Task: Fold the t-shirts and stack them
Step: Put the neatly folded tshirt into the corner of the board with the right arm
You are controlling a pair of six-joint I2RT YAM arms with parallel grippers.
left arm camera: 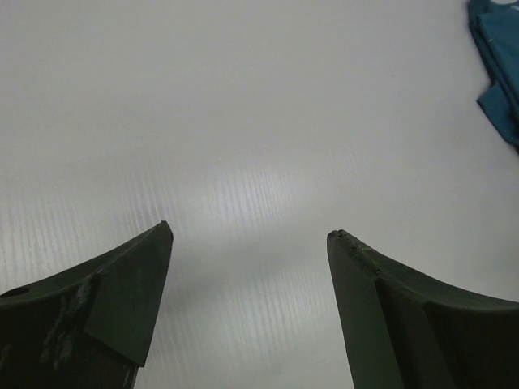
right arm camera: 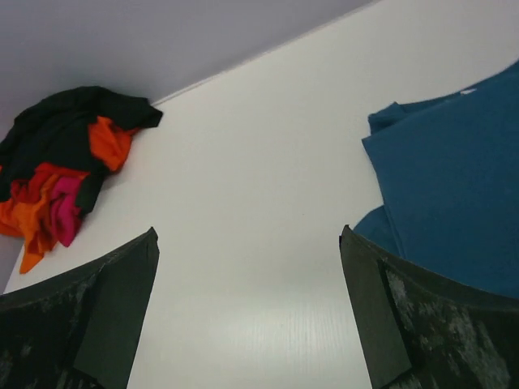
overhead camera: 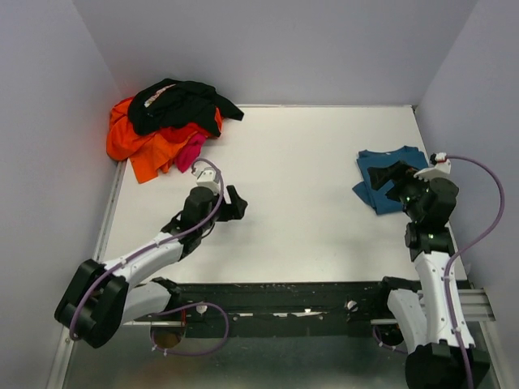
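Folded teal shirt [overhead camera: 375, 168] lies partly under the right gripper [overhead camera: 399, 175]. A crumpled black, orange and pink pile [overhead camera: 166, 126] sits beyond the left gripper [overhead camera: 235, 204]. Both grippers are spread wide, holding nothing.

A white, faintly ribbed table [overhead camera: 308, 162] is closed in by plain lavender-grey walls [overhead camera: 276, 49] at the back and both sides. Soft light leaves a dull sheen on it, and a black rail [overhead camera: 324, 293] runs along the near edge.

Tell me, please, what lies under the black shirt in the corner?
An orange shirt and a pink shirt poke out from under the black shirt. Whatever else lies beneath it is covered.
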